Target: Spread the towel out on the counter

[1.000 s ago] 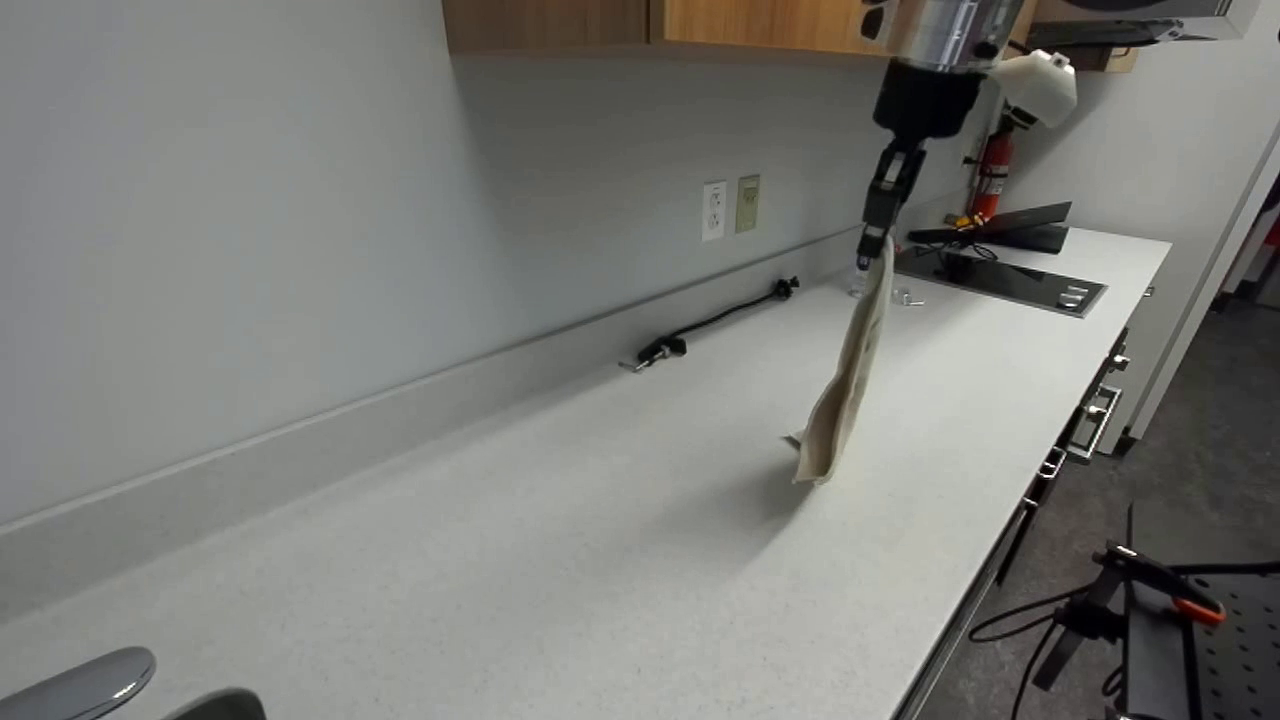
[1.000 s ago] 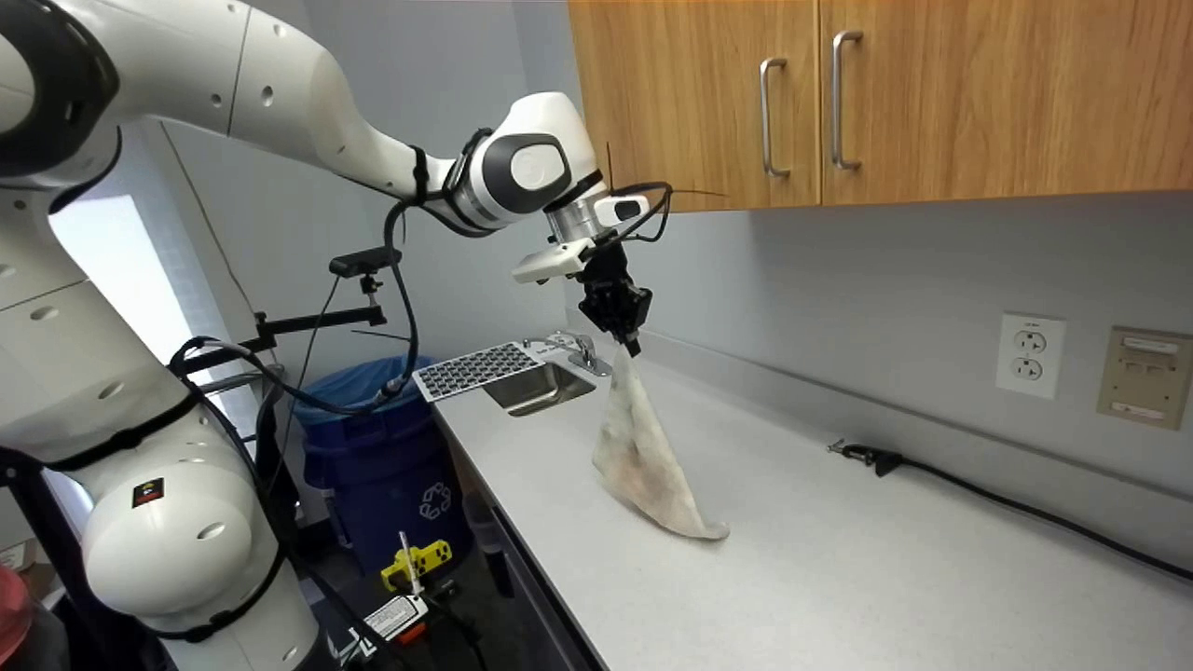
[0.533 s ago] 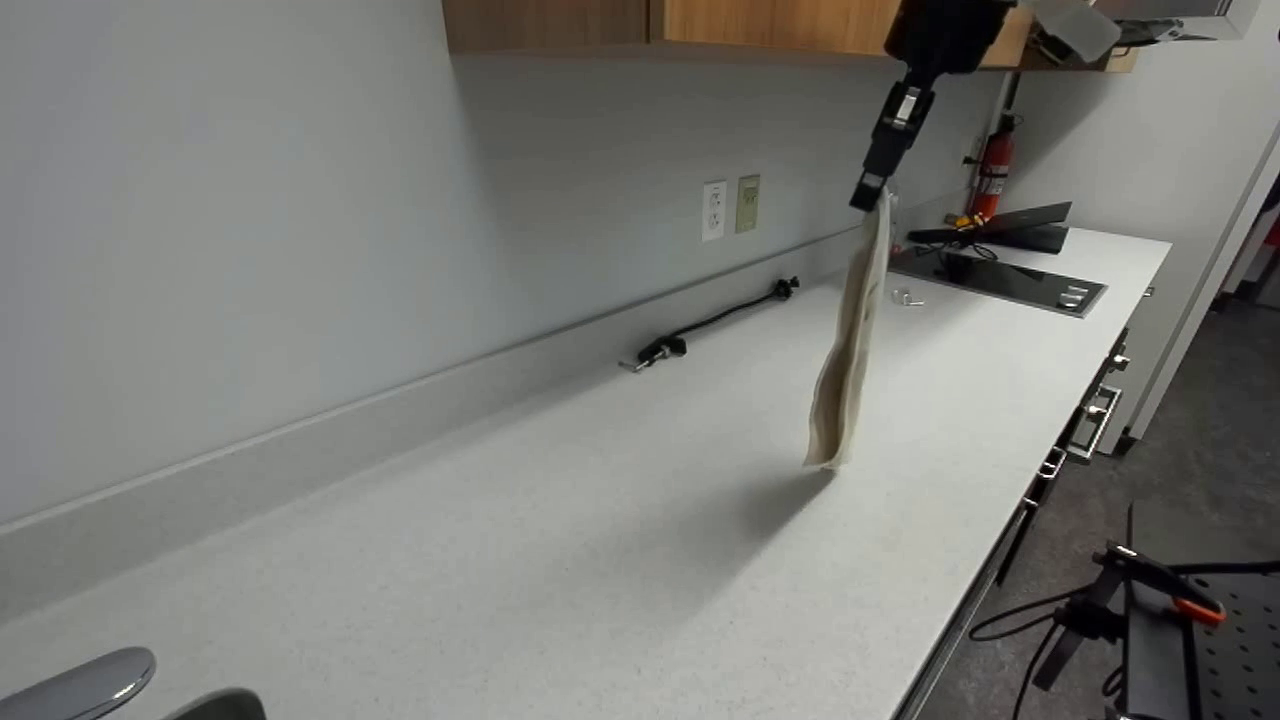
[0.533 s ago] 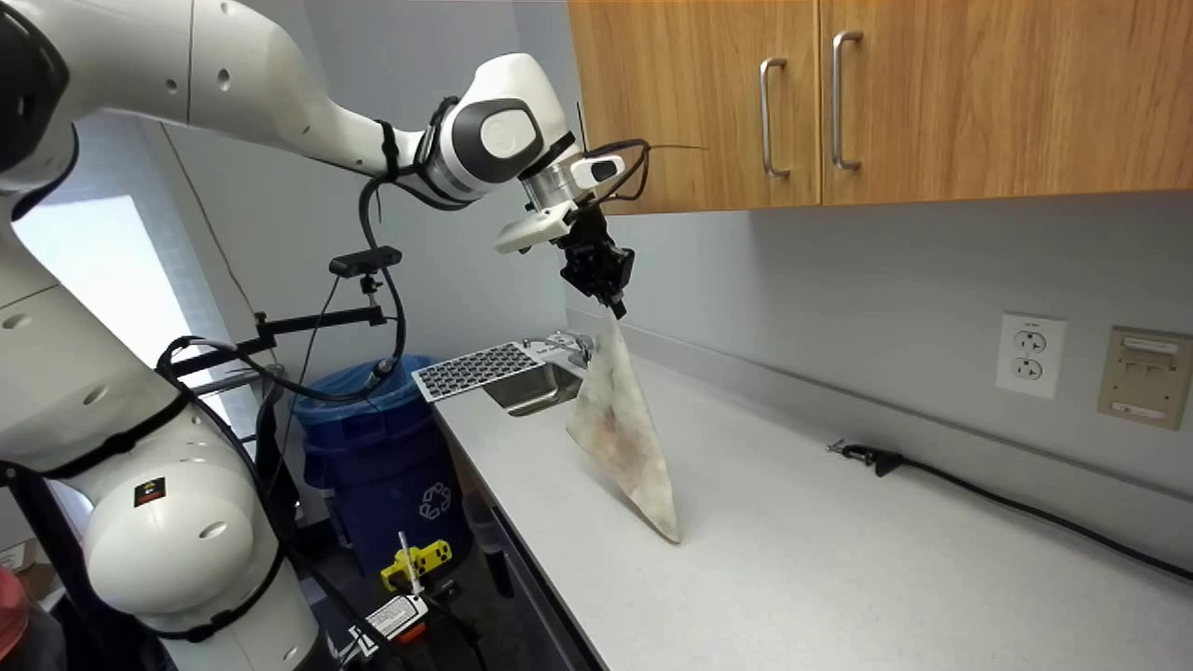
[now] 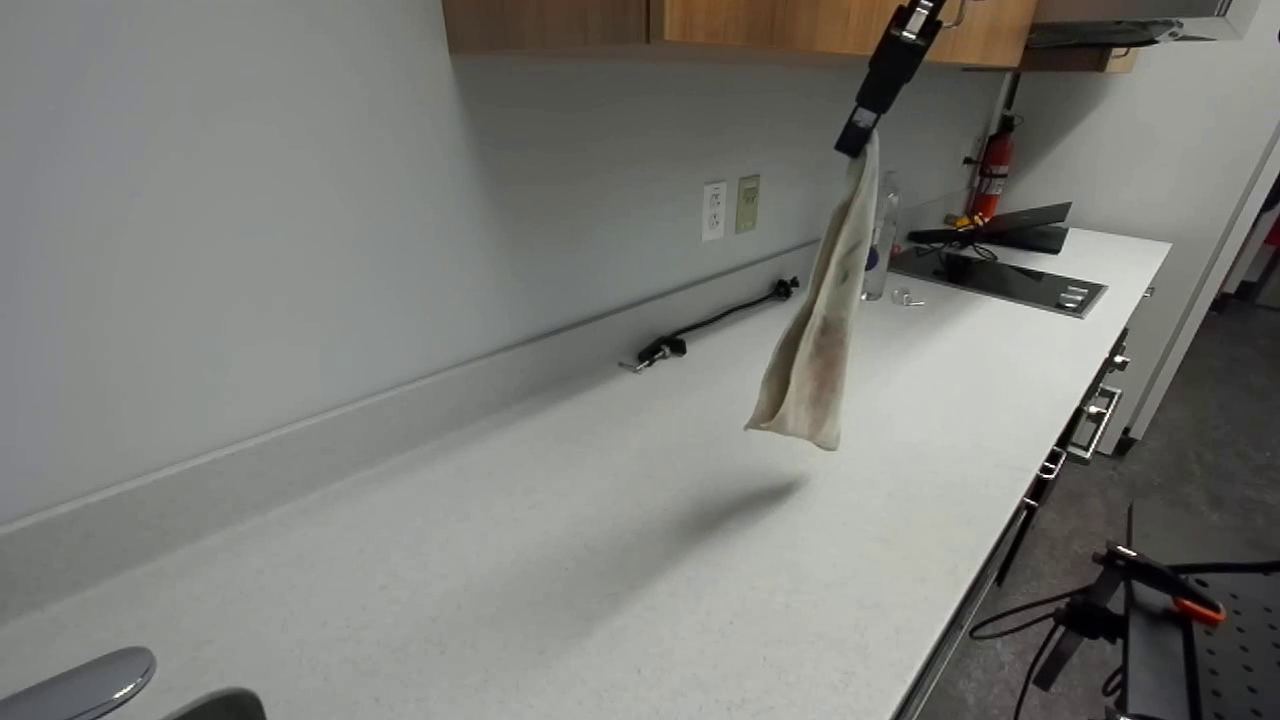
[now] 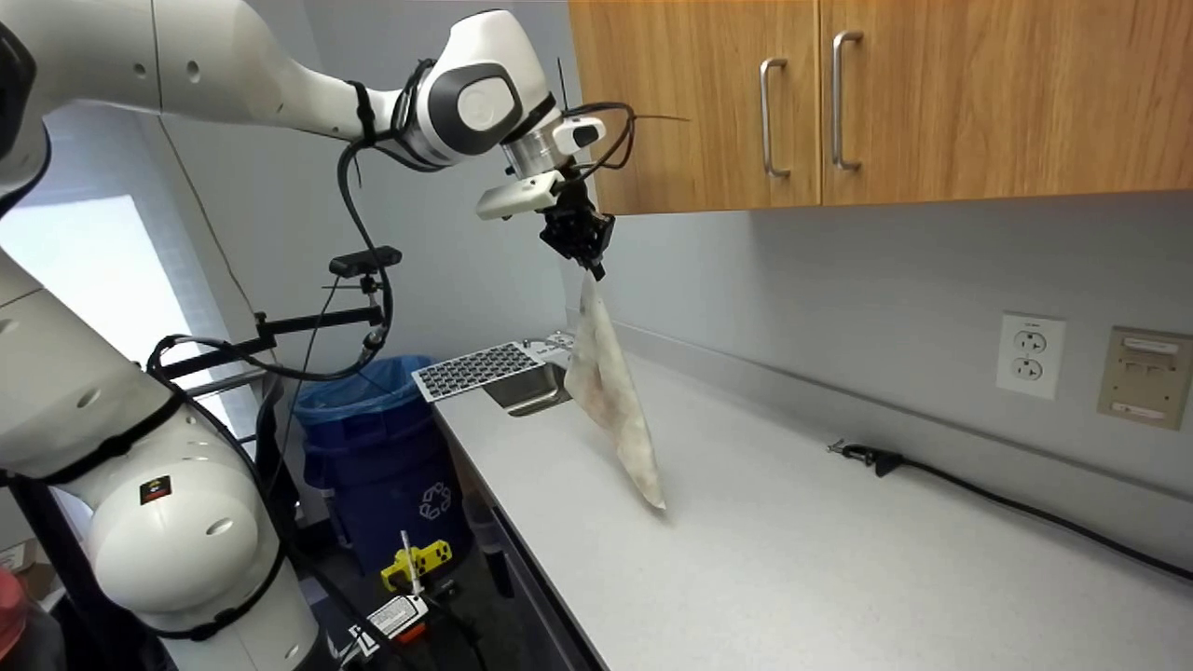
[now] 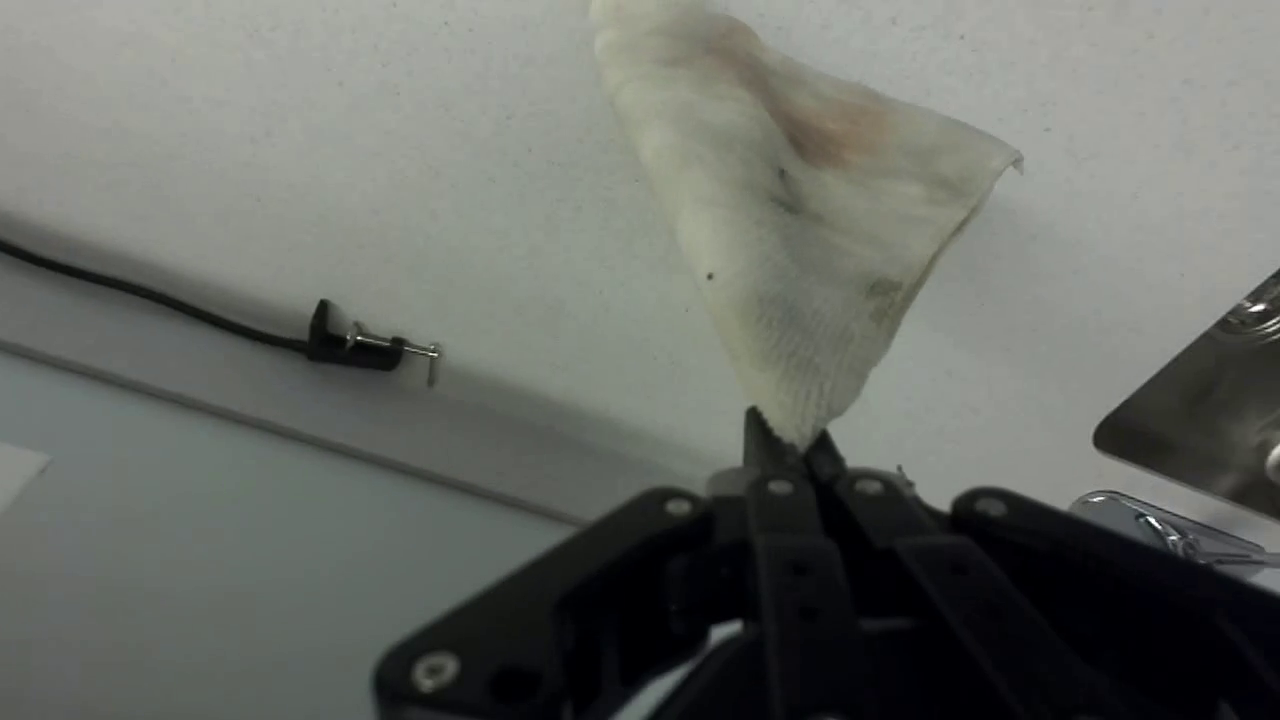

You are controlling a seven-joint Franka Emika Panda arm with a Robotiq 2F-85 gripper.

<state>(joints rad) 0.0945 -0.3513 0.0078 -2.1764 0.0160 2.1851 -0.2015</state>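
Counter (image 6: 839, 578): pale.
Gripper (image 7: 796, 450): above it, pinching the towel (image 5: 822, 315).
Towel: dangles lengthwise downward, lower edge off the counter, I'd say.

You are in a kitchen or kitchenette; home or workplace undetermined. Evidence, relative to the counter (image 6: 839, 578): metal sink (image 6: 529, 390) set in near one end; cooktop (image 5: 1020, 288) set in toward the opposite end; wood-fronted cabinets (image 6: 979, 102) above it; blue recycling bin (image 6: 382, 461) beside its sink end.
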